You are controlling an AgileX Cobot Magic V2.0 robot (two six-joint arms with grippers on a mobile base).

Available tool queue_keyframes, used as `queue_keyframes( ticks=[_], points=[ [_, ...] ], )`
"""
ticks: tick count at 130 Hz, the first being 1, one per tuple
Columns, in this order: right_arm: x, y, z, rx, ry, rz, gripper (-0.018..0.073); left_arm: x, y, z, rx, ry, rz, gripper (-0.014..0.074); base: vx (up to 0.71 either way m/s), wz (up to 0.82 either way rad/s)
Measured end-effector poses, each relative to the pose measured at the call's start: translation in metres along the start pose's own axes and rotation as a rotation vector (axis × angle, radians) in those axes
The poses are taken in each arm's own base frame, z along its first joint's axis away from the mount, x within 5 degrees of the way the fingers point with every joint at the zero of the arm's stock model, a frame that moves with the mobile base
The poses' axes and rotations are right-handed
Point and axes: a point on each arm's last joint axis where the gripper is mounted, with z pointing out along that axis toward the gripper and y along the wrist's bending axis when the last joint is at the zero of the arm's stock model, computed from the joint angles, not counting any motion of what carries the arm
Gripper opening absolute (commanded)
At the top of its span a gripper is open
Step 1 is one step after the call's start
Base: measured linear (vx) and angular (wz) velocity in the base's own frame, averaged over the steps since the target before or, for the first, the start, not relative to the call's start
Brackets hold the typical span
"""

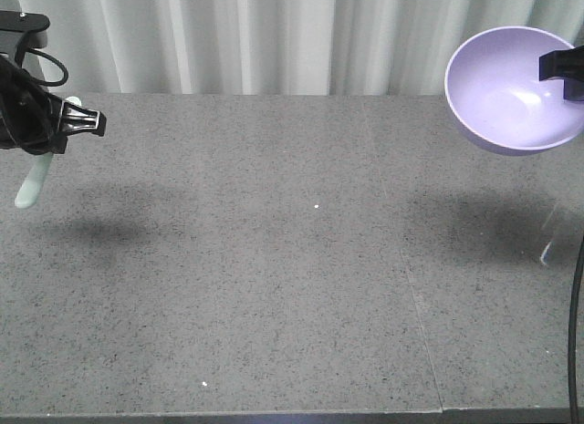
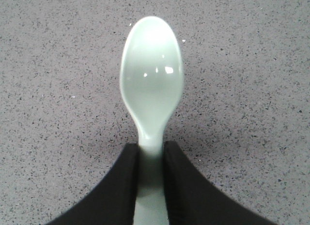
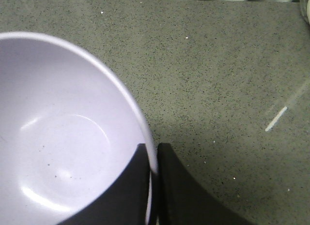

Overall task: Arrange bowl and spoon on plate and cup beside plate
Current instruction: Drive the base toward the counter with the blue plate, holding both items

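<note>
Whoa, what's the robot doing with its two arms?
The robot is holding two things at once. Its left tool grips the mint-green spoon by the handle, and its right tool pinches the rim of the purple bowl. Both are lifted above the grey table, with shadows under them. No plate or cup shows in these views, so nothing is arranged yet.

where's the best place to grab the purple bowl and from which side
The rim, one finger inside and one outside, coming over the open top. The bowl is smooth and round, likely too wide to span, so its thin wall is the pinchable part. The right tool holds it that way.
</note>
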Motion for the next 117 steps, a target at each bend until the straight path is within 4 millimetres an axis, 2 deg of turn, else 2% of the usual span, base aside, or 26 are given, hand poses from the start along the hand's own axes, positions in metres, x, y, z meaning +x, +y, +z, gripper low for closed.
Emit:
queue_keyframes(
  ticks=[45,117],
  points=[
    [0.0000,0.0001,0.0000,-0.001,0.000,0.001,-0.0003,0.0000,0.0002,0.0000,-0.002,0.000,0.001,-0.0008,-0.03,-0.13],
    [0.0007,0.0002,0.0000,-0.002,0.007,0.001,-0.0003,0.0000,0.0002,0.0000,-0.002,0.000,0.001,-0.0008,-0.06,-0.34]
  ],
)
